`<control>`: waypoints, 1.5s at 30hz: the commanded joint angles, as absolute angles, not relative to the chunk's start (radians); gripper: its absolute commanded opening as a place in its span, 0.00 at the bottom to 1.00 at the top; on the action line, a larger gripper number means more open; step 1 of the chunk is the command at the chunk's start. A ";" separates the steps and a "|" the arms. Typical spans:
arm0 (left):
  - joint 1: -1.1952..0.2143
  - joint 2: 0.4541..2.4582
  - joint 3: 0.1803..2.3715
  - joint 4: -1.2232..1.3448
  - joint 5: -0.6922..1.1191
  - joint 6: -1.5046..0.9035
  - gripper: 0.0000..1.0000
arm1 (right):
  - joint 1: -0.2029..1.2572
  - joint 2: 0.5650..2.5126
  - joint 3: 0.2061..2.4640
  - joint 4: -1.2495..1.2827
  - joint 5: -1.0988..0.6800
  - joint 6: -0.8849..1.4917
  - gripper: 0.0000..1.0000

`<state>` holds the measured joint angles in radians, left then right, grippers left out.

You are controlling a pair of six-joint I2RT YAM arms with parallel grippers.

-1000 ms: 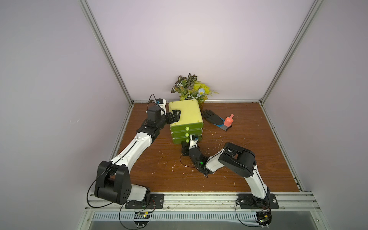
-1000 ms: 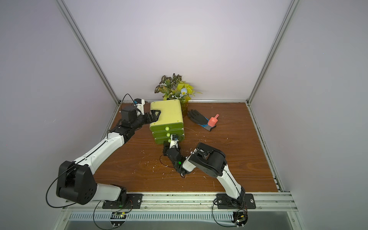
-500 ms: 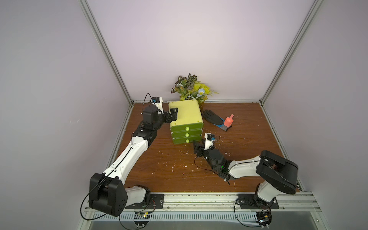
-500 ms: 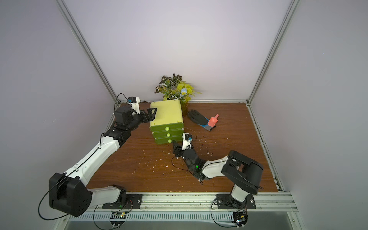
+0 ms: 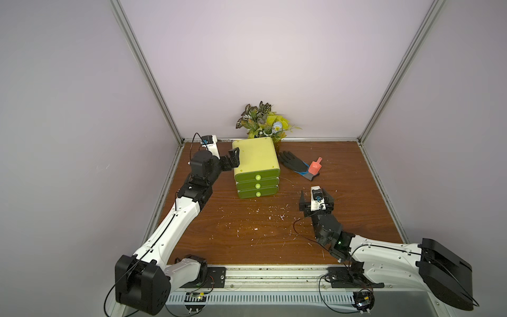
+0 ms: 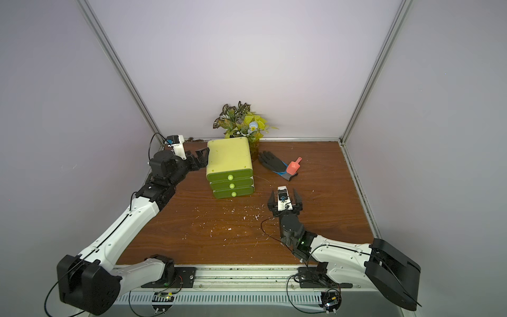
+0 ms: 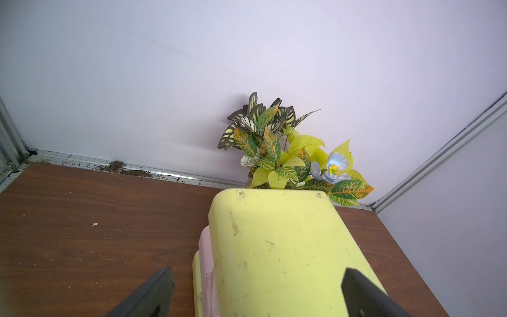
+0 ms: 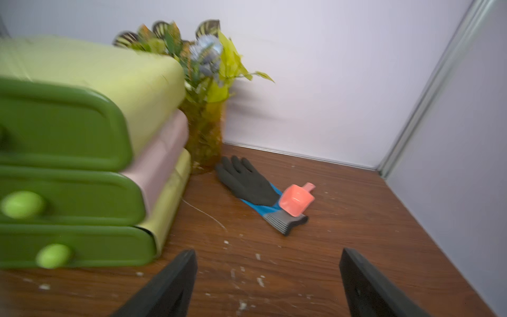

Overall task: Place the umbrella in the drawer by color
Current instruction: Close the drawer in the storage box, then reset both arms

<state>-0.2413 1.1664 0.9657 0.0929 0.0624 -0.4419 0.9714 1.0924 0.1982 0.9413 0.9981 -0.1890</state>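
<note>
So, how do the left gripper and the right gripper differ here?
The left gripper is at the drawer unit's side, the right gripper apart from it, over the table. Both grippers point toward the back wall. Both are open and empty.

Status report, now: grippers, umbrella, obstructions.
Left gripper open beside drawer unit. Right gripper open, empty. All three drawers shut; no umbrella in sight. Glove and scoop off to the side.

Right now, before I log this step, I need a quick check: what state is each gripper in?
Left gripper: open, holding nothing.
Right gripper: open, holding nothing.
</note>
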 commanded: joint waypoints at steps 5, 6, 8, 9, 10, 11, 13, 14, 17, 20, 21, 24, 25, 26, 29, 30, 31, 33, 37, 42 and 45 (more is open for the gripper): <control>-0.249 1.132 0.964 0.122 0.059 -0.450 0.99 | 0.747 1.106 0.052 1.028 0.887 -0.235 0.99; -0.251 1.128 0.963 0.121 0.057 -0.449 0.99 | 0.717 1.118 0.063 1.008 0.898 -0.207 0.99; -0.251 1.120 0.962 0.124 0.054 -0.449 0.99 | 0.674 1.132 0.109 0.926 0.901 -0.148 0.99; -0.253 1.118 0.961 0.127 0.055 -0.449 0.99 | 0.642 1.137 0.117 0.927 0.857 -0.136 0.99; -0.252 1.115 0.962 0.127 0.055 -0.449 0.99 | 0.614 1.144 0.117 0.949 0.815 -0.132 0.99; -0.252 1.113 0.962 0.126 0.054 -0.450 0.99 | 0.581 1.151 0.112 0.986 0.786 -0.125 0.99; -0.255 1.105 0.961 0.126 0.045 -0.441 0.99 | 0.496 1.172 0.106 1.063 0.735 -0.106 0.99; -0.255 1.101 0.960 0.127 0.039 -0.437 0.99 | 0.457 1.186 0.103 1.100 0.721 -0.101 0.99; -0.257 1.086 0.957 0.124 0.016 -0.419 0.99 | 0.340 1.270 0.089 1.275 0.700 -0.136 0.99; -0.258 1.070 0.956 0.125 0.000 -0.407 0.99 | 0.244 1.377 0.069 1.487 0.658 -0.190 0.99; -0.259 1.067 0.955 0.127 -0.004 -0.402 0.99 | 0.225 1.402 0.066 1.531 0.658 -0.200 0.99; -0.261 1.059 0.953 0.127 -0.014 -0.391 0.99 | 0.207 1.358 0.045 1.498 0.598 -0.185 0.99; -0.261 1.058 0.953 0.127 -0.015 -0.390 0.99 | 0.205 1.333 0.022 1.507 0.558 -0.190 0.99; -0.261 1.057 0.953 0.128 -0.017 -0.388 0.99 | 0.204 1.309 0.000 1.515 0.520 -0.195 0.99; -0.261 1.054 0.953 0.129 -0.010 -0.391 0.99 | 0.203 1.280 -0.040 1.545 0.445 -0.210 0.99; -0.263 1.052 0.953 0.129 -0.007 -0.396 0.99 | 0.203 1.284 -0.041 1.549 0.430 -0.219 0.99; -0.265 1.051 0.953 0.131 -0.003 -0.397 0.99 | 0.203 1.282 -0.040 1.542 0.413 -0.222 0.99; -0.264 1.055 0.953 0.131 0.003 -0.400 0.99 | 0.205 1.259 -0.022 1.478 0.379 -0.202 0.99; -0.264 1.055 0.956 0.131 0.021 -0.413 0.99 | 0.176 1.233 -0.029 1.462 0.208 -0.084 0.99; -0.264 1.058 0.952 0.137 0.021 -0.413 0.99 | 0.133 1.510 -0.048 1.766 0.275 -0.044 0.99; -0.266 1.061 0.950 0.136 0.015 -0.406 0.99 | 0.136 1.531 0.116 1.499 0.306 -0.035 1.00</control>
<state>-0.2562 1.0687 0.9619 0.1089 0.0132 -0.4145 0.1387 1.5551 0.0292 1.5497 0.2916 -0.0814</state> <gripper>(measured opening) 0.989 0.995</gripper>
